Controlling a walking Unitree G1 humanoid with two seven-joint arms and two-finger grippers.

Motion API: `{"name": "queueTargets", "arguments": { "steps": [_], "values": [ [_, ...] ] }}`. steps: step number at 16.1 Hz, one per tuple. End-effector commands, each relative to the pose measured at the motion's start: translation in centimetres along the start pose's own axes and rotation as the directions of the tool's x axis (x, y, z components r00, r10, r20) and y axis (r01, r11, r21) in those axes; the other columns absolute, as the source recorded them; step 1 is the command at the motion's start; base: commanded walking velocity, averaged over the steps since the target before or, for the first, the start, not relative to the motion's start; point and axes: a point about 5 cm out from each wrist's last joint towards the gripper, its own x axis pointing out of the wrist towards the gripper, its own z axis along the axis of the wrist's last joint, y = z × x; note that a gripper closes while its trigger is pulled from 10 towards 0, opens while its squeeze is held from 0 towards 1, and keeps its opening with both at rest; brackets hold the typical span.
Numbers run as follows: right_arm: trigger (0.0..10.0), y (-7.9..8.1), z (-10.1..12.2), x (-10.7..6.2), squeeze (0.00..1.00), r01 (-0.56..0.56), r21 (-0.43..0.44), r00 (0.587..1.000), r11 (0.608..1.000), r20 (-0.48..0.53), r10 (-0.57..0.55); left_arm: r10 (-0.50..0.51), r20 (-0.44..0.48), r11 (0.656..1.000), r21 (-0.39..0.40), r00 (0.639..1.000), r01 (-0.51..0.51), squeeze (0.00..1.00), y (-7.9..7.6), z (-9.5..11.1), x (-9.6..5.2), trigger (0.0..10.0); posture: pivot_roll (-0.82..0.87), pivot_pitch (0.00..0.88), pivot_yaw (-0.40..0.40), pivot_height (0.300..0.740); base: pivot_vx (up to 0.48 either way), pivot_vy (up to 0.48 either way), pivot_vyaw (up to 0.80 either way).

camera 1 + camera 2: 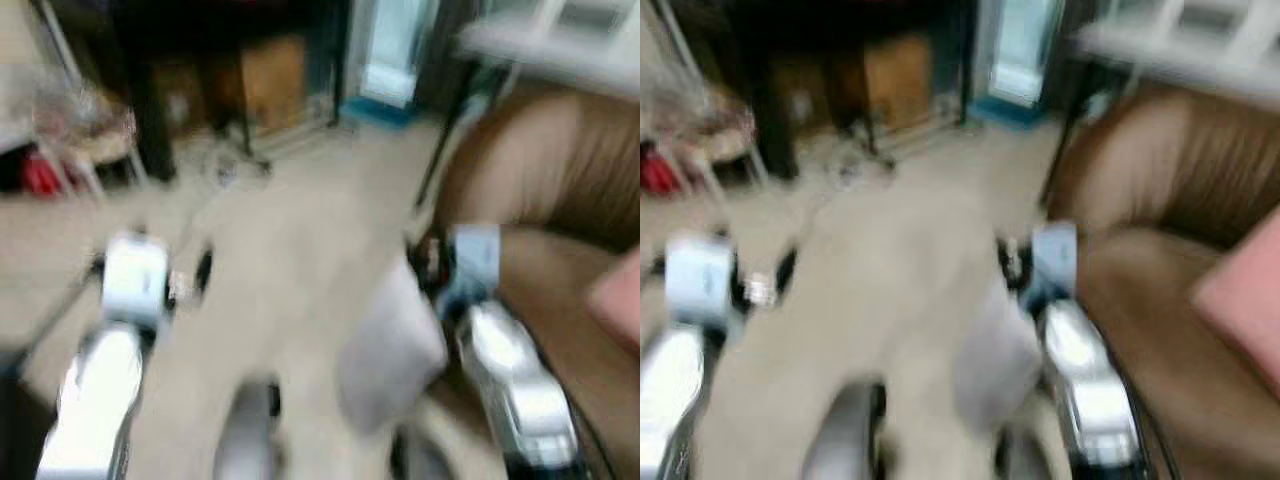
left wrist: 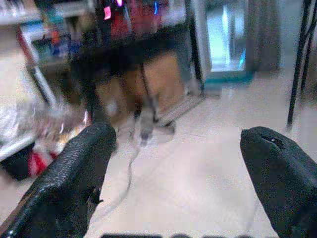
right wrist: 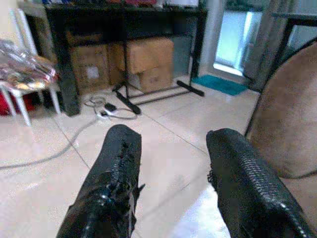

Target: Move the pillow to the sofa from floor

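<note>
The head views are blurred. A pale grey soft pillow (image 1: 390, 350) is seen hanging low between the two arms, just beside the inner side of the right silver arm (image 1: 515, 385) and close to the front edge of the brown upholstered sofa (image 1: 560, 200); whether it rests on the beige tiled floor (image 1: 290, 250) or is lifted clear of it cannot be told. In the right wrist view, the right gripper (image 3: 171, 183) is shown with its two black fingers (image 3: 111, 188) parted, and a pale patch of the pillow's cloth is visible below the gap between them; a firm grasp cannot be confirmed, since nothing is seen pinched between the pads. The left gripper (image 2: 178, 173) is held out over the floor with its fingers spread wide and nothing between them. A pink cushion (image 1: 1250, 295) is seen lying on the sofa seat at the right edge. Beyond the floor, brown cardboard boxes (image 3: 143, 62) are stacked under a black shelf frame (image 3: 124, 12), and a grey cable (image 3: 64, 146) is laid across the tiles.
</note>
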Motion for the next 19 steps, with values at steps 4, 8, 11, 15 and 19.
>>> {"name": "queueTargets", "arguments": {
  "steps": [4, 8, 11, 15, 19],
  "values": [
    [10.0, 0.6, -0.31, 0.17, 1.0, -0.053, 0.008, 0.999, 0.999, 0.001, 0.053, 0.004, 0.047, 1.0, 0.013, 0.999, -0.005, 1.0, 0.35, 1.01, 0.48, 10.0, 0.01, 0.0, -0.005, 0.615, 0.0, 0.0, 0.0],
    [10.0, 0.85, -0.55, 0.21, 1.0, -0.066, 0.024, 0.998, 0.998, -0.019, 0.067, 0.007, 0.05, 1.0, 0.012, 0.999, -0.007, 1.0, 0.44, 1.04, 0.51, 10.0, 0.02, 0.0, -0.009, 0.615, 0.0, 0.0, 0.0],
    [10.0, 0.42, -0.57, 0.33, 1.0, -0.008, -0.023, 1.0, 1.0, 0.003, 0.008, 0.009, 0.05, 1.0, 0.016, 0.999, -0.009, 1.0, 0.51, 1.03, 0.51, 10.0, 0.02, 0.0, -0.009, 0.615, 0.0, 0.0, -0.53],
    [10.0, 0.55, -0.63, 0.31, 1.0, -0.023, -0.004, 1.0, 1.0, -0.008, 0.023, 0.006, 0.052, 1.0, 0.017, 0.999, -0.007, 1.0, 0.49, 1.02, 0.56, 10.0, 0.02, 0.0, -0.007, 0.615, 0.0, 0.0, 0.0],
    [10.0, 0.66, -0.6, 0.44, 1.0, -0.031, -0.015, 0.999, 0.999, -0.011, 0.031, 0.004, 0.056, 1.0, 0.015, 0.998, -0.005, 1.0, 0.53, 1.09, 0.65, 10.0, 0.02, 0.0, -0.008, 0.615, 0.0, 0.0, 0.0]
  ]
}}
